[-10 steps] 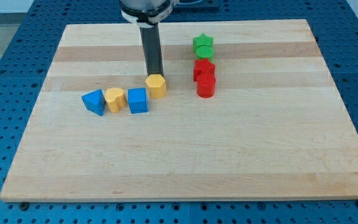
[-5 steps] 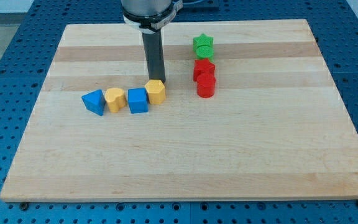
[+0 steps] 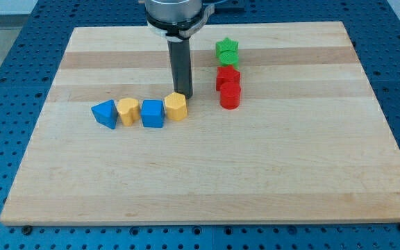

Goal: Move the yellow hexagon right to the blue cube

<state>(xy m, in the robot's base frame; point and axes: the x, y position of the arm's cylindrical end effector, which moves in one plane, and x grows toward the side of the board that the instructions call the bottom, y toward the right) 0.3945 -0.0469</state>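
Observation:
The yellow hexagon [image 3: 176, 107] sits on the wooden board [image 3: 207, 167], touching the right side of the blue cube [image 3: 152, 113]. My tip [image 3: 185, 95] is just above and slightly right of the hexagon, right at its upper edge. Left of the cube stands a second yellow block [image 3: 127, 111], and left of that a blue triangular block [image 3: 105, 113]. These blocks form a row across the view's left centre.
A column of blocks stands right of my tip: a green star [image 3: 227, 47] on top of a green round block [image 3: 228, 58], then a red star-like block [image 3: 228, 76] and a red cylinder [image 3: 229, 96] below.
My tip moved right and down the view, pushing the yellow hexagon down against the blue cube's right side. The cube shifted slightly left. Other blocks stayed put.

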